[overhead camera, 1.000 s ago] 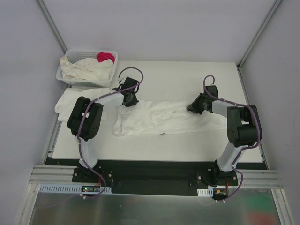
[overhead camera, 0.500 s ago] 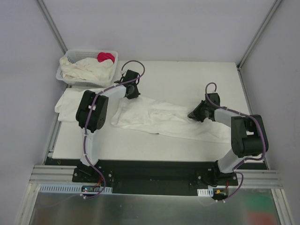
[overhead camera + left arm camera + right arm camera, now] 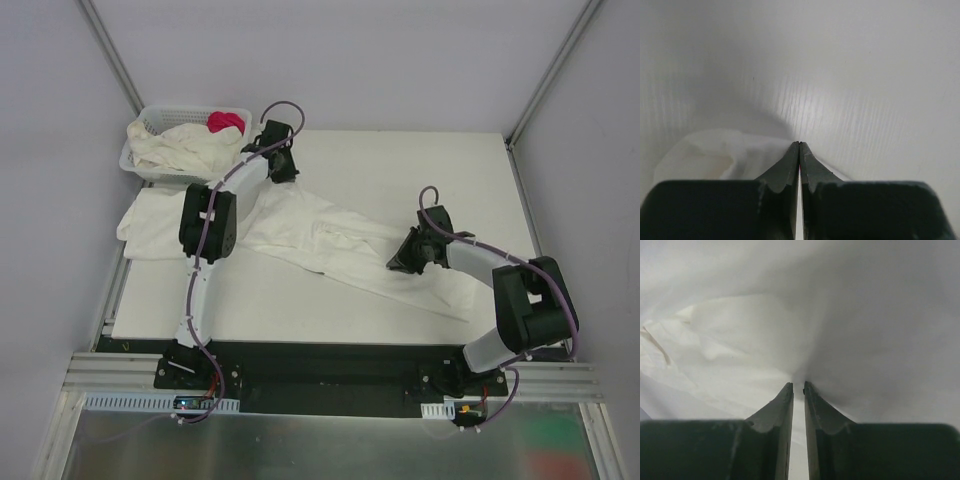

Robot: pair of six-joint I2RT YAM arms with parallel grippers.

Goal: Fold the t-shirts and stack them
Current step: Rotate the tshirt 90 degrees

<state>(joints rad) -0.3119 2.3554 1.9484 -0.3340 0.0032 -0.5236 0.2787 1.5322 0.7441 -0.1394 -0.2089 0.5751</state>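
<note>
Left gripper [image 3: 279, 176]: I find my fingers [image 3: 787, 165] shut tip to tip, with no gap showing in the left wrist view. White cloth lies under and mostly to the left of them. Seen from above, the far-left end of the stretched t-shirt [image 3: 330, 240] runs up to this gripper, so I record it as pinched there. This gripper stands at the far left part of the table [image 3: 420, 165], just beside the basket [image 3: 135, 168].

Right gripper [image 3: 398, 264]: my fingers [image 3: 782, 405] are nearly closed, with only a narrow slit between the tips. The fabric gathers into a pucker right at the tips, so I hold a pinch of the same shirt. This gripper sits on the right half of the table, nearer its front edge than the left one.

Stretched t-shirt: it lies on the table as a long diagonal band from far left to near right. It is creased along its length, and its near-right end trails past my right gripper.

Second t-shirt [image 3: 145, 222]: it lies rumpled at the table's left edge, in front of the basket, and its outer side overhangs the edge.

Basket: it holds a heap of t-shirts [image 3: 185, 150] and a pink-red cloth [image 3: 225, 122] at its far corner.
</note>
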